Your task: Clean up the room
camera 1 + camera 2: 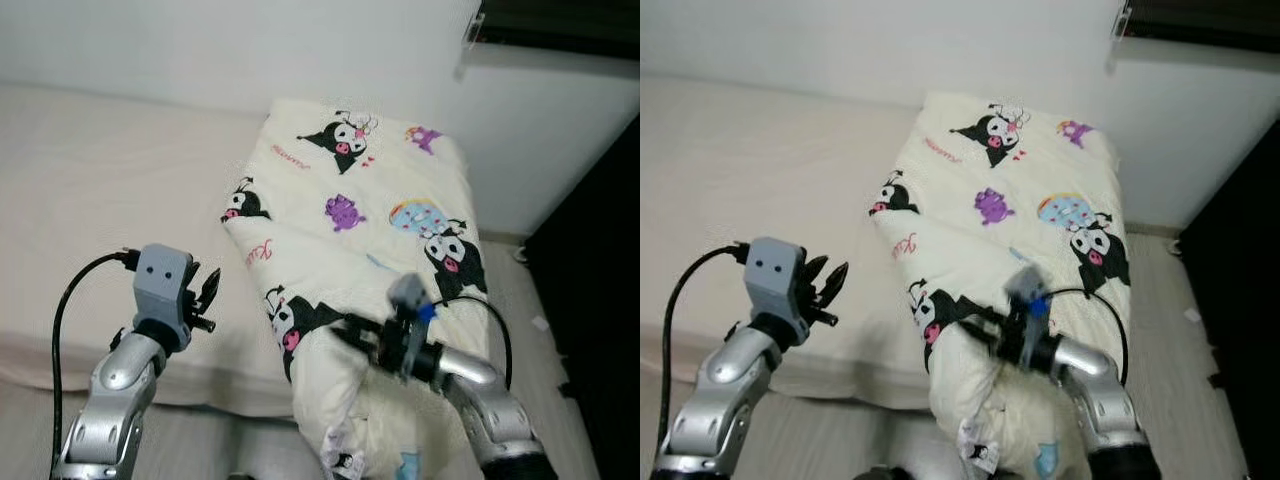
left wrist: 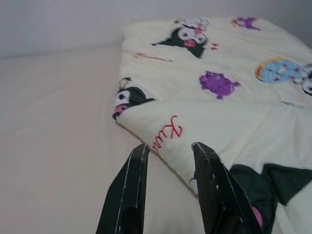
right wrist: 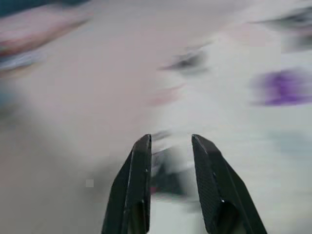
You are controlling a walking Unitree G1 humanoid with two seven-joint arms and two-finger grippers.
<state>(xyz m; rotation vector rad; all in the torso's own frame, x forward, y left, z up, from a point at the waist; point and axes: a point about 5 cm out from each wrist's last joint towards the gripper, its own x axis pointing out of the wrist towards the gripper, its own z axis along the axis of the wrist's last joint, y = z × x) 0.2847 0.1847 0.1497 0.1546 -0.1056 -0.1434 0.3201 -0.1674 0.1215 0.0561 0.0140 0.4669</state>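
Right gripper [image 1: 350, 335] moves fast through the air above the quilt [image 1: 370, 200], near where it hangs off the bed [image 1: 90, 200]. Its wrist view is blurred; fingers [image 3: 139, 180] show a narrow gap with nothing clearly between them. Left gripper [image 1: 205, 290] hovers over bare mattress just beside the quilt's folded left edge [image 2: 161, 136], fingers [image 2: 127, 190] narrowly parted, empty. Quilt runs from that drooping end up the bed toward the wall [image 1: 200, 40], one fold laid over.

Step, as I judge it: tidying the quilt. Next move calls for pinching the near edge with both grippers, then lifting it onto the bed.
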